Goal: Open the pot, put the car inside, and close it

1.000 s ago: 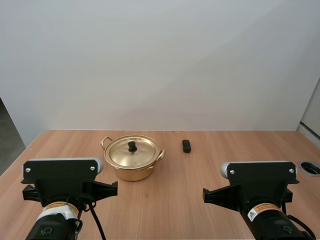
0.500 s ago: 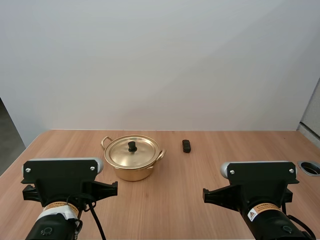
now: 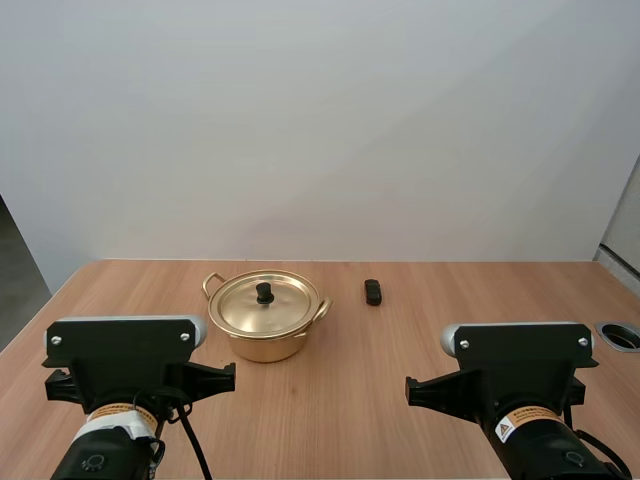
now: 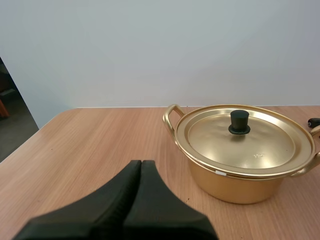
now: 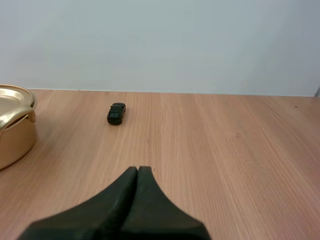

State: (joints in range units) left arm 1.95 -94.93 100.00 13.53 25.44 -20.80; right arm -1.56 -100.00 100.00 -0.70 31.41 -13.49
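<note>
Shiny golden metal pot (image 3: pixel 264 325), lid (image 3: pixel 264 303) on, sits on the wooden surface (image 3: pixel 400 340); small black car (image 3: pixel 373 292), details unclear, beside it. Left tool (image 4: pixel 141 162) and right tool (image 5: pixel 138 169) closed, empty.

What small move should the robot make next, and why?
Probably open the left gripper and reach it toward the knob on the lid. The lid sits closed on the pot, so the car, lying on the table beside the pot, cannot go in yet. The left gripper and the right gripper are shut on nothing, and the left faces the pot.
</note>
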